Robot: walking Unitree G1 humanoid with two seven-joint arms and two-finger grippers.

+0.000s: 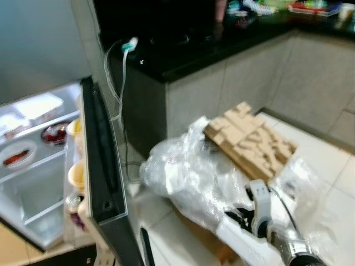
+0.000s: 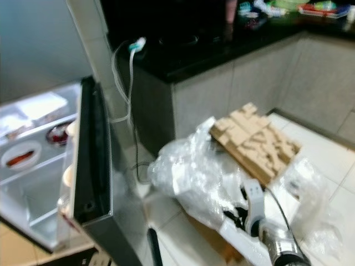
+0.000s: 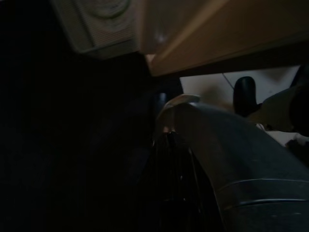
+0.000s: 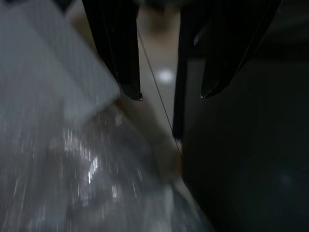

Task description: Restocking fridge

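Head views: the open fridge (image 1: pixel 39 166) is seen at left, its door (image 1: pixel 102 166) edge-on; the empty plastic packaging lies on a cardboard box beside the right gripper (image 1: pixel 244 219). Right wrist view: jaws spread, nothing held, plastic just below; the film is packing waste, not something to target. Left wrist view: too dark, jaw state cannot be told.

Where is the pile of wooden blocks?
In the left eye view, the wooden blocks sit on the robot's right, atop crinkly clear plastic wrap, below the black countertop.
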